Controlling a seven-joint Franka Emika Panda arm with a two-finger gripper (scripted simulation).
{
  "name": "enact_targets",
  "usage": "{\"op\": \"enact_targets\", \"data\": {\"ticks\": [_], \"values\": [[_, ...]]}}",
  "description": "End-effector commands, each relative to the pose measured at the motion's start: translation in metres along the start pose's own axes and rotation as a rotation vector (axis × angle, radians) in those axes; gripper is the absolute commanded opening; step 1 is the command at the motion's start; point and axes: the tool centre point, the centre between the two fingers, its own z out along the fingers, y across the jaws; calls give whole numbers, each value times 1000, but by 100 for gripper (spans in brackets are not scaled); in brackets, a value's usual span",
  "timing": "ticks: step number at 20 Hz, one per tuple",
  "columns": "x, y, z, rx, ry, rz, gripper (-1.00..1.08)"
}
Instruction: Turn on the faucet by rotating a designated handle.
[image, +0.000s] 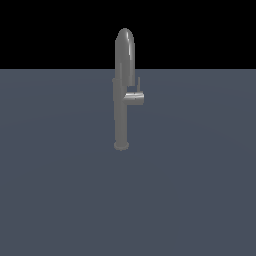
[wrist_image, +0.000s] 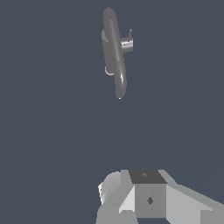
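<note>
While the end effector (wrist_image: 131, 216) sits well apart, jaw state unclear, the faucet (image: 123, 90) and handle (image: 135, 97) stand unobstructed.

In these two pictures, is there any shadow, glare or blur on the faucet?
Exterior view: the faucet is sharp, with no cast shadow on the floor and a faint highlight on the handle. Wrist view: also sharp, with a bright streak along the column; only part of the hand shows.
</note>
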Motion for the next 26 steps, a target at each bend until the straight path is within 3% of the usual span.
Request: {"op": "enact_targets", "data": {"ticks": [1, 13, 26], "values": [[0, 0, 0, 0, 0, 0, -100], [18, -3, 1, 43, -53, 45, -100], [78, -9, 10, 185, -230, 195, -100]]}}
